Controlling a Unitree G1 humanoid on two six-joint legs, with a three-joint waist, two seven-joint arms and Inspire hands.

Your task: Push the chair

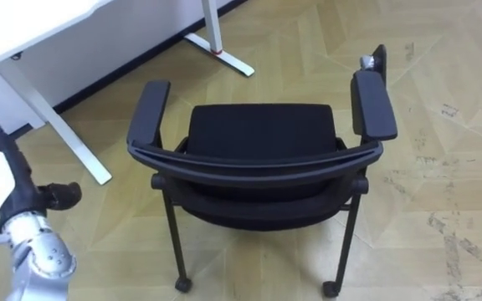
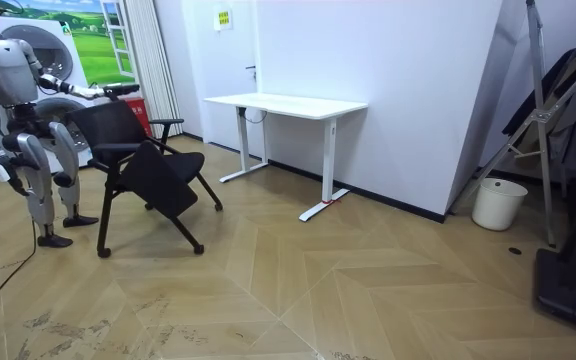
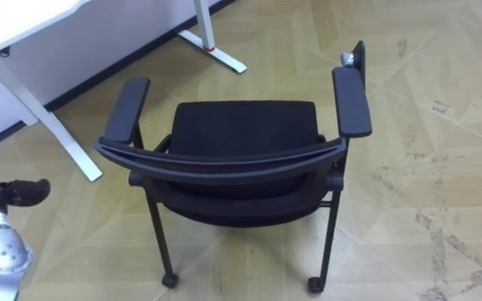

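Black chair (image 1: 262, 134) on the wood floor directly before me, backrest nearest, white worktop (image 1: 32, 25) beyond at left; my left hand (image 1: 5, 188), released with fingers straight, is raised just left of it, not touching; my right hand (image 2: 4, 170) hangs low, grip I cannot tell.

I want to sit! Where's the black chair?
In the eye views the black chair stands mid-picture, backrest nearest the robot, with the white desk ahead to its left.
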